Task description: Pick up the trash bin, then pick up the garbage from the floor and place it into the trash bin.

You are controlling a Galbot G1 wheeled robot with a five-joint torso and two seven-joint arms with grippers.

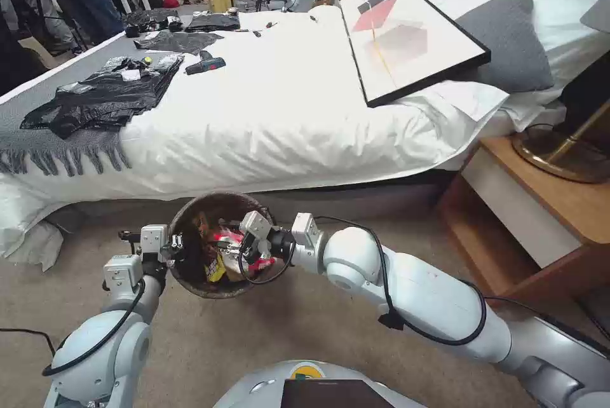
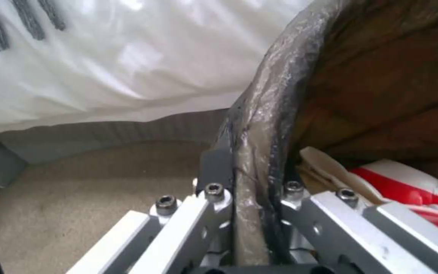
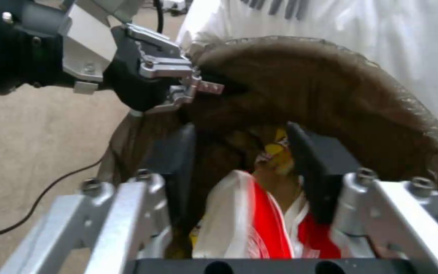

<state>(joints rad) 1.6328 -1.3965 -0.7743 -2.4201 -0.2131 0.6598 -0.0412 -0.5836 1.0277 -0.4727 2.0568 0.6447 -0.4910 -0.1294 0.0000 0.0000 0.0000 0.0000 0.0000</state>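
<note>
The trash bin (image 1: 210,199), round and lined with a crinkled dark bag, hangs above the carpet in front of the bed. My left gripper (image 1: 175,246) is shut on its left rim; the left wrist view shows the left gripper (image 2: 252,160) pinching the bag-covered rim (image 2: 275,95). My right gripper (image 1: 240,254) hovers over the bin's mouth, and the right gripper (image 3: 239,129) is open with its fingers spread. Garbage lies inside: a crushed red-and-white cup (image 3: 254,217) under the fingers and a yellow wrapper (image 3: 277,146). The head view shows the cup (image 1: 225,238) and wrapper (image 1: 215,268) too.
The white bed (image 1: 273,115) stands directly behind the bin, carrying flat black bags (image 1: 101,96), a grey fringed throw and a framed picture (image 1: 413,39). A wooden nightstand (image 1: 546,204) with a lamp base stands at right. Beige carpet (image 1: 210,332) lies below, with a cable at left.
</note>
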